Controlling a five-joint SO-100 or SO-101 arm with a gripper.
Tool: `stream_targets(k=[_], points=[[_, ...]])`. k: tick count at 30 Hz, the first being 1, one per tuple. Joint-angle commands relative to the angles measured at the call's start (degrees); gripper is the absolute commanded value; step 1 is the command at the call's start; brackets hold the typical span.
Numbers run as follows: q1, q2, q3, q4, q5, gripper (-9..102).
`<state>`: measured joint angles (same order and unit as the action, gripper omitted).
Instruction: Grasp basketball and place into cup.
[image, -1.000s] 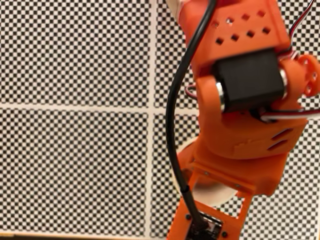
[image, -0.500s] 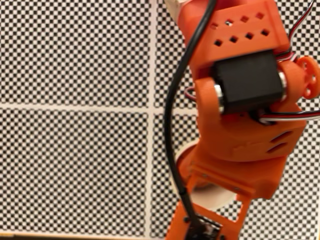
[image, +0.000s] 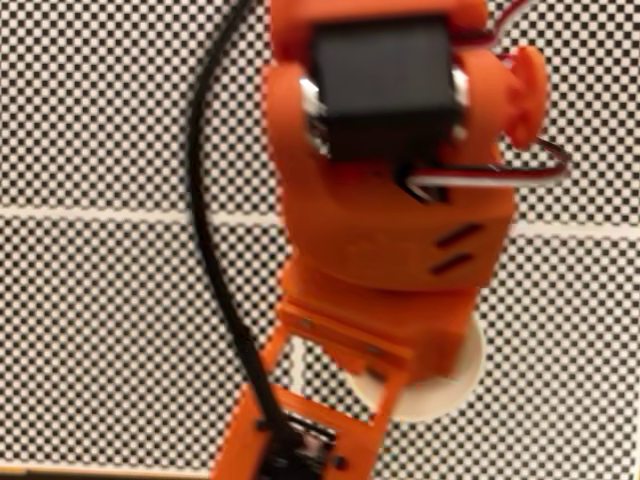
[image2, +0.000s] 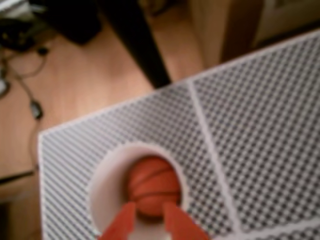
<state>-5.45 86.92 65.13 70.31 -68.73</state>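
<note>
Basketball (image2: 152, 186) seen inside cup (image2: 107, 182) on checkered mat (image2: 250, 140), let go by gripper (image2: 149, 212); release judged already done

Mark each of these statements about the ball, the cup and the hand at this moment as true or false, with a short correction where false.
1. In the wrist view the basketball shows inside the mouth of the cup. True.
2. The cup lies tipped on its side. False: its round mouth faces up toward the camera.
3. The hand has its two orange fingers at the ball's near side. True.
4. In the fixed view the arm leaves the cup fully in sight. False: only part of its rim shows beside the arm.
5. The mat is plain white. False: it has a fine black-and-white check.
</note>
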Motion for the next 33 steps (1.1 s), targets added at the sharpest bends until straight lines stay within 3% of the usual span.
stream_targets(k=[1,16,33], points=[[2.29,5.54,2.02,0.18,-5.36,0],[7.03,29.88,25.14,-1.23,-20.83,0],[10.46,56.34,64.16,-25.58,-29.44,0]])
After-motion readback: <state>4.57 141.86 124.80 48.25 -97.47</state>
